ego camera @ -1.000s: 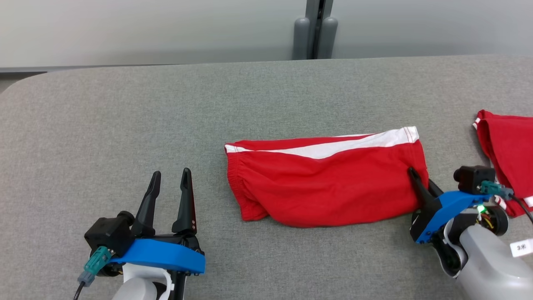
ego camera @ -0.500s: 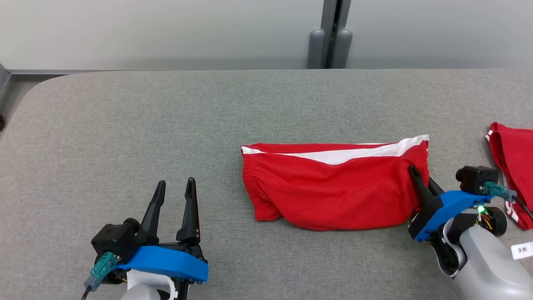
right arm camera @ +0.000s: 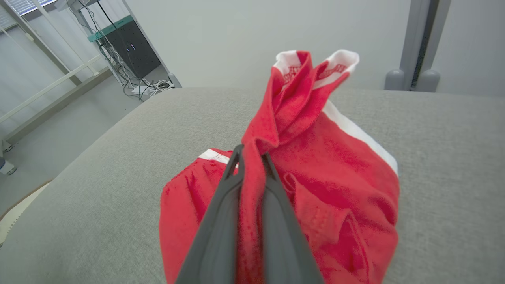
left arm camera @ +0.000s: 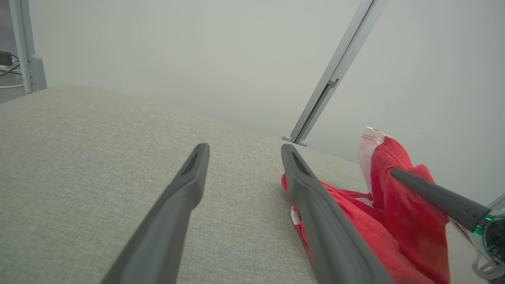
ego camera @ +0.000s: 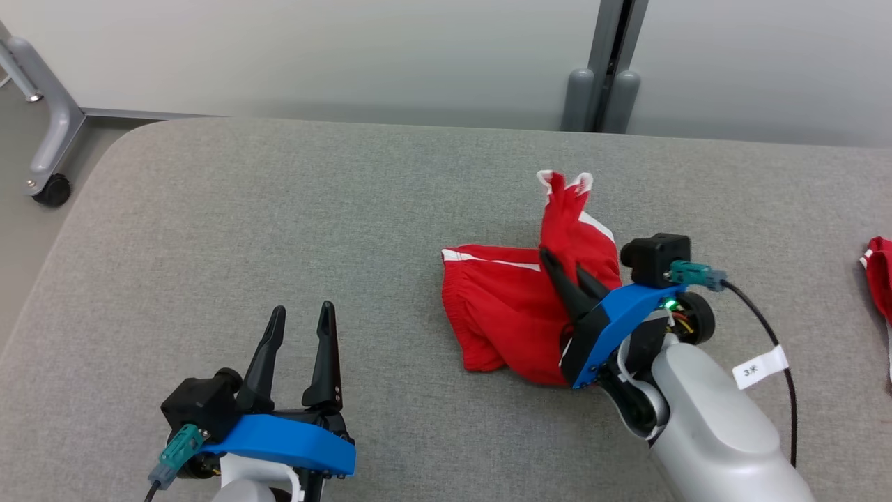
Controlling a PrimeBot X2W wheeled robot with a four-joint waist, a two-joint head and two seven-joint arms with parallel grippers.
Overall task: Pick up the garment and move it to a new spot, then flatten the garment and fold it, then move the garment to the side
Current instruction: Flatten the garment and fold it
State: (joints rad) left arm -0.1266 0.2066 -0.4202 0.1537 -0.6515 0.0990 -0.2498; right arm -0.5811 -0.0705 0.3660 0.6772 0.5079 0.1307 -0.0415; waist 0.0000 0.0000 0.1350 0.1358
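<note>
While the right gripper (ego camera: 562, 261) keeps its two long dark fingers (right arm camera: 221, 221) pressed together on a fold of the red fabric shorts with white stripes (ego camera: 502, 307), that pinched end stands raised and the rest lies bunched on the grey fabric-covered worktop (ego camera: 279, 209); the left gripper (ego camera: 302, 308), fingers spread, hovers well apart.
</note>
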